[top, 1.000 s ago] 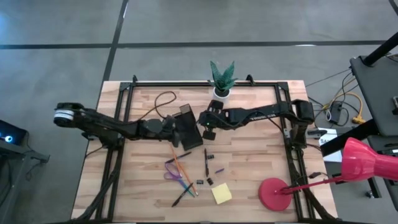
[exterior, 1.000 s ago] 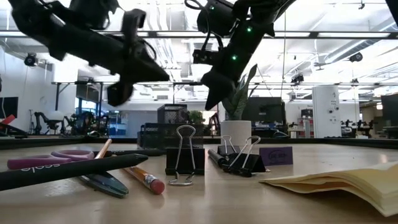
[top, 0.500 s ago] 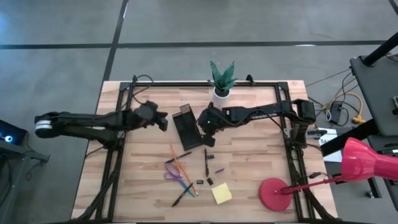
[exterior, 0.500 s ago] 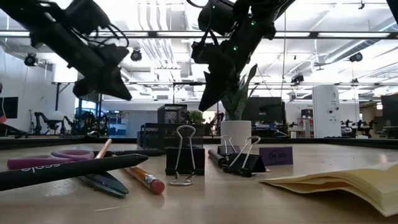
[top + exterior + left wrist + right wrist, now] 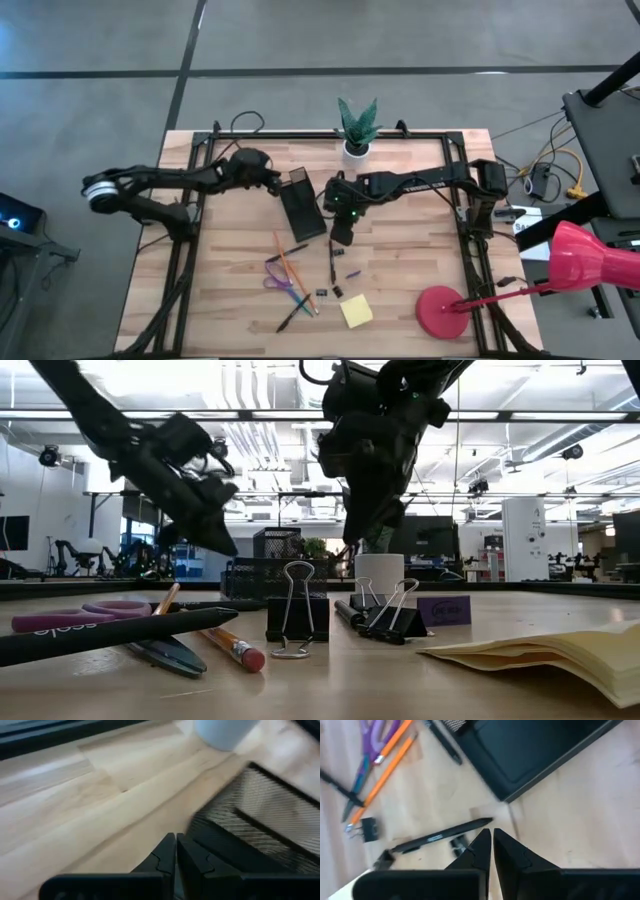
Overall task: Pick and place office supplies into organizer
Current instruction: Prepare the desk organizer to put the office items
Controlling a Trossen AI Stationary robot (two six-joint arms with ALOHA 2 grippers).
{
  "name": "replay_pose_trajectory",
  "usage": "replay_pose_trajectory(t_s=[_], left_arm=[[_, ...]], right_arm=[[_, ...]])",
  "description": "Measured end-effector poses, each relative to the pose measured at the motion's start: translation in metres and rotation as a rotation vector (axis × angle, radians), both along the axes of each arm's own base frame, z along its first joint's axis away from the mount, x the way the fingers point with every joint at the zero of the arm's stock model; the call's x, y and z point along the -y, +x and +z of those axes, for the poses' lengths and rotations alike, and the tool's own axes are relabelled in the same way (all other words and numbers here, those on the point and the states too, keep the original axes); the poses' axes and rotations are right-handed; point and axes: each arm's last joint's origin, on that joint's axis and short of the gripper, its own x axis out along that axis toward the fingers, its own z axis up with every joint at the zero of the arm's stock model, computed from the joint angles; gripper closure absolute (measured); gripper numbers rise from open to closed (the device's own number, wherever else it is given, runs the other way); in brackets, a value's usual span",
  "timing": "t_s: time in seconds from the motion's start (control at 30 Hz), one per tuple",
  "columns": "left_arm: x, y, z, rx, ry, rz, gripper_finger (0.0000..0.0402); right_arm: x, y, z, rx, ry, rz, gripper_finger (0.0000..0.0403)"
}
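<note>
The left gripper (image 5: 272, 181), its fingers pressed together on nothing, hangs over the wooden worktop (image 5: 400, 270) just left of the black organizer (image 5: 300, 204). Just right of the organizer, the right gripper (image 5: 341, 236) points at the near side, fingers likewise together and empty. Below it lie a black pen (image 5: 441, 837), scissors (image 5: 277, 276), pencils (image 5: 290, 270), clips (image 5: 298, 611) and the yellow sticky pad (image 5: 356, 312), all outside the organizer.

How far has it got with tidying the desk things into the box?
Barely begun, by the look of it. The scissors, pencils, pens, clips and sticky pad all lie loose on the table. Neither gripper holds anything: the left gripper sits shut beside the organizer, and the right gripper is shut above a pen. Everything is left to do.
</note>
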Motion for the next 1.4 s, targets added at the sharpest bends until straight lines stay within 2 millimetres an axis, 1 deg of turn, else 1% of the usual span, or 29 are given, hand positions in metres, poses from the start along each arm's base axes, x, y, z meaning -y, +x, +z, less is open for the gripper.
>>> replay_pose_trajectory(t_s=[0.17,0.33,0.4,0.5,0.63,0.8,0.9,1.0,1.1,1.23,1.4], left_arm=[[-0.012,0.009,-0.012,-0.059,-0.031,-0.073,0.0402],[-0.013,0.013,-0.023,-0.075,-0.087,-0.117,0.0402],[-0.012,0.013,-0.025,-0.075,-0.097,-0.126,0.0402],[-0.009,0.011,-0.026,-0.065,-0.133,-0.165,0.0402],[-0.004,0.008,-0.027,-0.054,-0.208,-0.243,0.0401],[0.004,0.001,-0.036,-0.117,-0.283,-0.264,0.0402],[0.008,0.0,-0.038,-0.119,-0.302,-0.281,0.0401],[0.011,-0.001,-0.037,-0.122,-0.321,-0.274,0.0401],[0.013,-0.001,-0.036,-0.131,-0.315,-0.272,0.0401],[0.017,0.0,-0.034,-0.117,-0.341,-0.257,0.0401],[0.026,0.003,-0.028,-0.086,-0.377,-0.297,0.0401]], right_arm=[[-0.003,0.0,-0.001,0.006,0.009,0.046,0.039],[-0.003,0.001,-0.001,0.031,0.0,0.06,0.039],[-0.003,0.004,-0.004,0.037,0.007,0.064,0.039],[-0.001,0.009,-0.013,0.048,0.073,0.084,0.039],[0.002,0.016,-0.031,0.044,0.133,0.094,0.039],[0.002,0.021,-0.043,0.035,0.165,0.085,0.039],[0.002,0.021,-0.043,0.034,0.123,0.075,0.039],[0.004,0.019,-0.039,0.038,0.06,0.068,0.039],[0.009,0.015,-0.035,0.015,-0.001,0.028,0.039],[0.016,0.006,-0.031,-0.059,-0.076,-0.022,0.039],[0.021,-0.005,-0.031,-0.173,-0.249,-0.091,0.039]])
